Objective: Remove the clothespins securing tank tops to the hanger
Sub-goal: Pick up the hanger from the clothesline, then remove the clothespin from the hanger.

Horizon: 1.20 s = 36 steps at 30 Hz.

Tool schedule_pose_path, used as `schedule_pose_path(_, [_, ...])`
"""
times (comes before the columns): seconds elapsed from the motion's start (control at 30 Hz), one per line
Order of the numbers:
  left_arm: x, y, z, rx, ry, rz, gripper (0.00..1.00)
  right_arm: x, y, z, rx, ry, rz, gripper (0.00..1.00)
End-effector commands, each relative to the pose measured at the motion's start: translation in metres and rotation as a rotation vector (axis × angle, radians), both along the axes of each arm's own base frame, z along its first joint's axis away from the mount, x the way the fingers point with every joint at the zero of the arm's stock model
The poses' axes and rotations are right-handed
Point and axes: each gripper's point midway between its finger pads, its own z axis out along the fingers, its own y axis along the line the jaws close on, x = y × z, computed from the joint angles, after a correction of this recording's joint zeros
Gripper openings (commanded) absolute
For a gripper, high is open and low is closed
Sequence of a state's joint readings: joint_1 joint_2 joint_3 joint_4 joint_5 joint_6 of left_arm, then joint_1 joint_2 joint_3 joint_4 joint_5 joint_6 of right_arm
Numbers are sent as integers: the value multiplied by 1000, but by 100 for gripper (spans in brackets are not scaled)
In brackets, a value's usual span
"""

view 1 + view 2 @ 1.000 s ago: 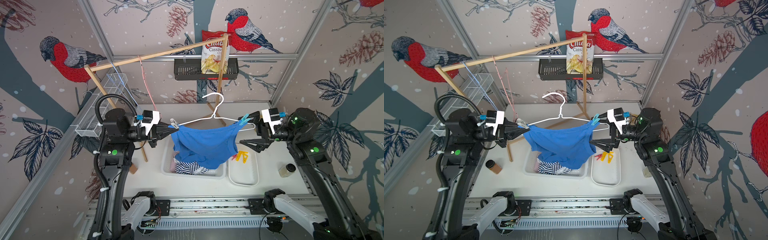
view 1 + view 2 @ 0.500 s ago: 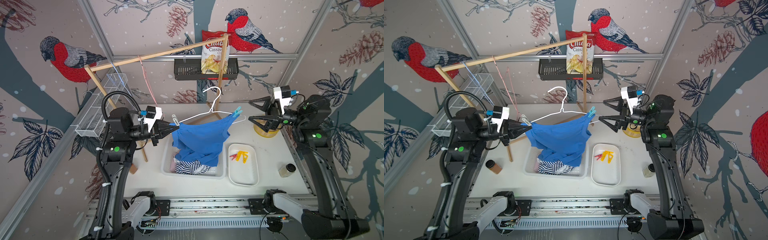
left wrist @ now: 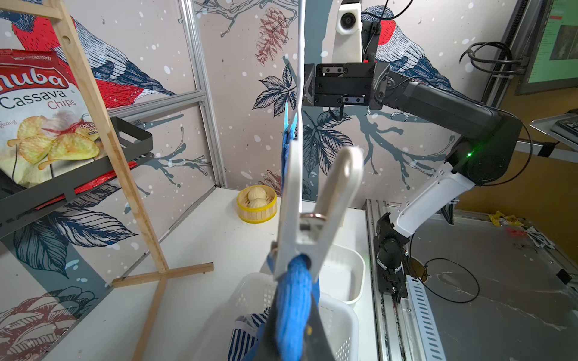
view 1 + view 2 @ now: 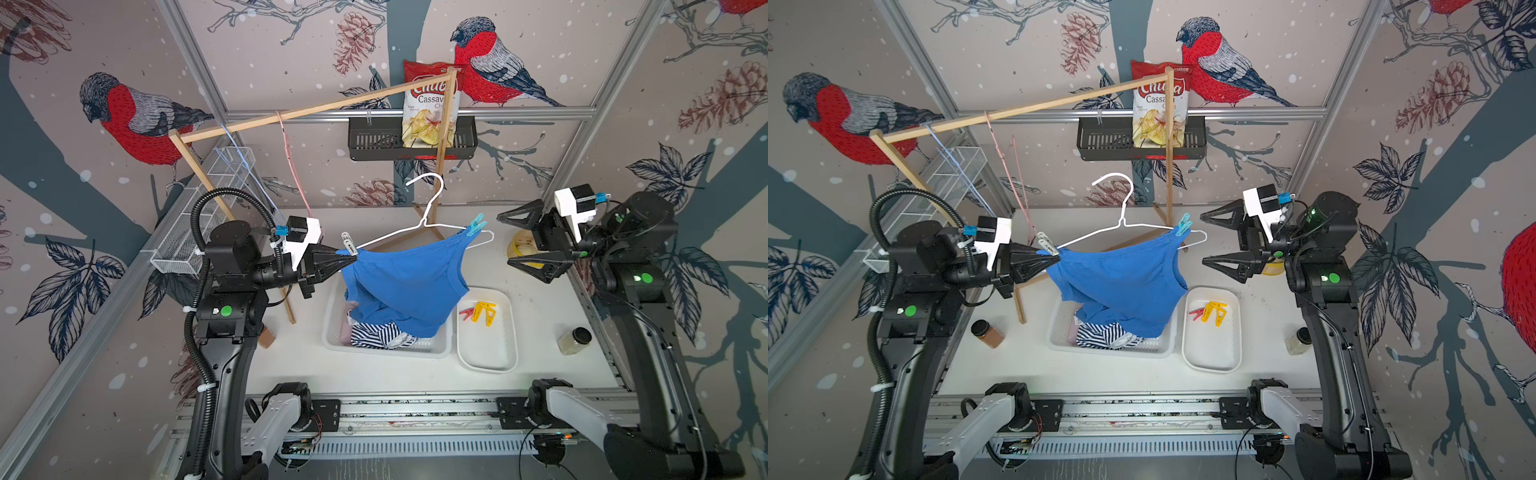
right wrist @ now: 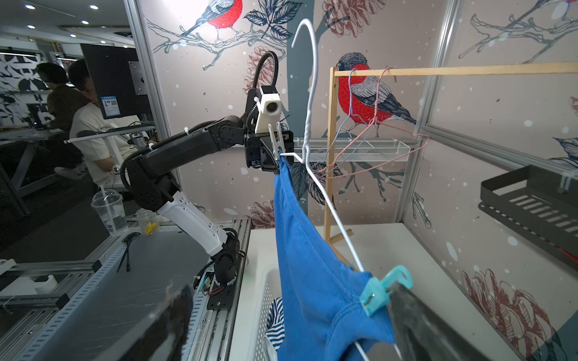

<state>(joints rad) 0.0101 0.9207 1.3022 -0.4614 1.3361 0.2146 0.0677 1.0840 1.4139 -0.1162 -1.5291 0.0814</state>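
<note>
the left gripper (image 4: 354, 259) was clamped shut on the blue tank top (image 4: 407, 282) at one end of the white wire hanger (image 4: 430, 208), apparently holding both aloft so the pins could be reached. a grey clothespin (image 4: 349, 243) sat just beside its tips, while a teal clothespin (image 4: 476, 224) pinned the far shoulder. the right gripper (image 4: 504, 240), jaws spread wide and empty, hovered near the teal one, likely lined up to pull it. loose yellow and red clothespins (image 4: 482, 311) lay in the white tray (image 4: 486, 368).
</note>
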Motion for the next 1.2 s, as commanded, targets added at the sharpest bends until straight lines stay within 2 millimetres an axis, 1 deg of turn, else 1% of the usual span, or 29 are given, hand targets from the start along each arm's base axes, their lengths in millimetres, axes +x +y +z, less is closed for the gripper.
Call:
schedule_pose_path(0.0, [-5,-1,8,-3,-46,-36,0,2,3,3,-2,-7,35,95])
schedule_pose_path(0.07, [-6,-1,9,-3,-49,-40,0,5,7,4,-3,-5,56,94])
schedule_pose_path(0.23, [-11,-2,10,-3,-60,-49,0,22,12,3,-3,18,58,94])
schedule_pose_path(0.4, [-14,-2,11,-7,-61,-68,0,31,20,-1,-3,33,74,93])
schedule_pose_path(0.47, [-14,-2,12,-7,-62,-68,0,34,22,-3,-5,43,85,90])
schedule_pose_path(0.53, [-14,-2,14,-8,-64,-68,0,30,25,-2,-5,40,100,85])
schedule_pose_path(0.63, [-14,-2,14,-8,-64,-68,0,26,29,-1,-4,31,118,70])
schedule_pose_path(0.67, [-14,-2,14,-7,-65,-67,0,24,30,0,-4,28,125,63])
schedule_pose_path(0.7, [-15,-2,14,-7,-65,-68,0,30,33,-5,-7,48,132,58])
schedule_pose_path(0.77, [-15,-2,14,-7,-65,-65,0,31,36,-6,-8,52,142,52])
schedule_pose_path(0.8, [-15,-2,14,-7,-65,-66,0,31,36,-6,-8,53,141,47])
schedule_pose_path(0.87, [-15,-2,14,-7,-67,-64,0,30,36,-6,-7,49,138,27])
schedule_pose_path(0.9, [-15,-2,14,-7,-67,-65,0,31,37,-6,-6,50,135,20])
schedule_pose_path(0.93, [-16,-2,14,-8,-69,-68,0,30,37,-6,-6,46,133,14])
schedule_pose_path(1.07, [-13,-2,14,-8,-63,-61,0,30,37,-5,-2,26,110,0])
schedule_pose_path(1.17, [-12,-2,12,-7,-57,-54,0,31,38,-5,-1,17,104,0])
